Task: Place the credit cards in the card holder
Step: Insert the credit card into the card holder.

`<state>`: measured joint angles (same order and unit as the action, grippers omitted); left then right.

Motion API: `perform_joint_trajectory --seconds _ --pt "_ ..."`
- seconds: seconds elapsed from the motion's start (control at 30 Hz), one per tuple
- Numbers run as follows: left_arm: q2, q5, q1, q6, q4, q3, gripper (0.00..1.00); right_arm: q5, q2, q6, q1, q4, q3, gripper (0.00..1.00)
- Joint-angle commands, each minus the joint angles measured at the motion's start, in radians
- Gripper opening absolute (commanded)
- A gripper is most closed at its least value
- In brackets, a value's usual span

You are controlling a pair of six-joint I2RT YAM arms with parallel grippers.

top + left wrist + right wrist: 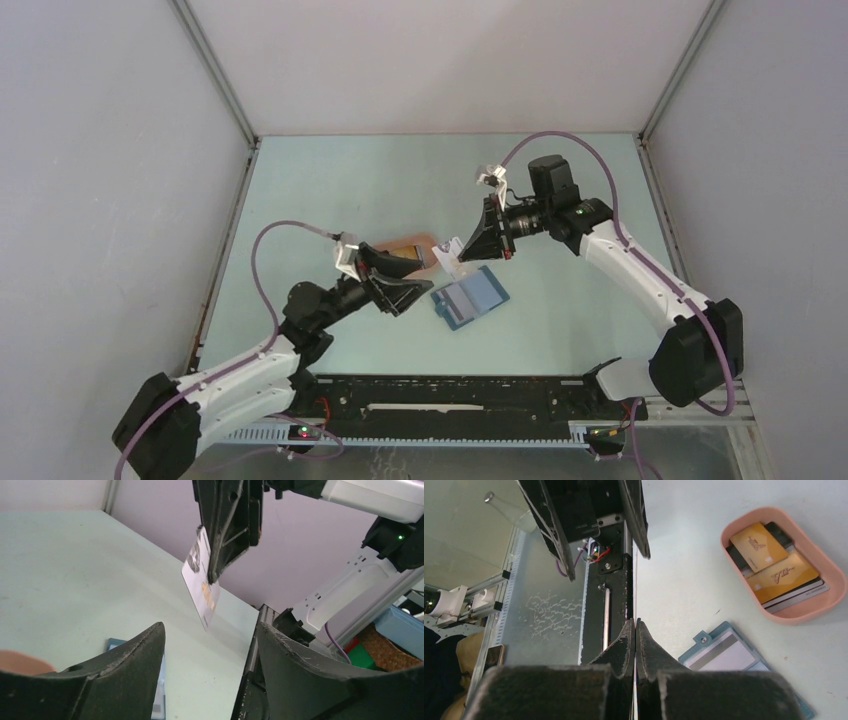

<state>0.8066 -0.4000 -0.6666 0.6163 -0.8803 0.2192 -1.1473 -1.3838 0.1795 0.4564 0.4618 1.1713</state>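
Observation:
My right gripper [635, 622] is shut on a whitish card [200, 580], seen edge-on between its fingers. It holds the card above the table, just behind the open blue card holder [470, 298]. The holder [729, 652] lies flat with a pale card with a grey stripe in one slot. My left gripper [412, 282] is open and empty, and stands between the pink tray [420, 238] and the holder. In the left wrist view my left gripper [210, 630] points up at the held card. Two yellow-orange cards [769, 542] lie on a black card [736, 557] in the tray [725, 532].
The grey walls and metal frame posts [215, 70] close in the light table on three sides. The black base rail [450, 395] runs along the near edge. The two arms stand close together over the middle of the table.

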Motion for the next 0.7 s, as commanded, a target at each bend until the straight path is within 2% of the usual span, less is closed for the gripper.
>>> perform_joint_trajectory --seconds 0.0,0.2,0.33,0.5,0.57,0.67 --pt "0.088 0.012 -0.054 -0.066 -0.165 0.02 0.71 -0.1 0.034 -0.034 -0.013 -0.076 -0.013 0.0" --pt "0.227 0.01 -0.107 -0.051 -0.25 0.084 0.65 -0.117 0.038 -0.061 -0.016 -0.091 -0.013 0.0" --pt "0.295 -0.003 -0.129 -0.038 -0.295 0.111 0.51 -0.122 0.04 -0.08 -0.024 -0.105 -0.017 0.0" --pt "0.359 -0.007 -0.139 -0.002 -0.373 0.122 0.42 -0.137 0.035 -0.095 -0.027 -0.124 -0.029 0.0" --pt "0.371 -0.005 -0.139 0.0 -0.375 0.131 0.35 -0.14 0.033 -0.097 -0.027 -0.124 -0.028 0.0" --pt "0.385 0.004 -0.139 0.003 -0.375 0.139 0.17 -0.145 0.033 -0.097 -0.027 -0.123 -0.029 0.0"
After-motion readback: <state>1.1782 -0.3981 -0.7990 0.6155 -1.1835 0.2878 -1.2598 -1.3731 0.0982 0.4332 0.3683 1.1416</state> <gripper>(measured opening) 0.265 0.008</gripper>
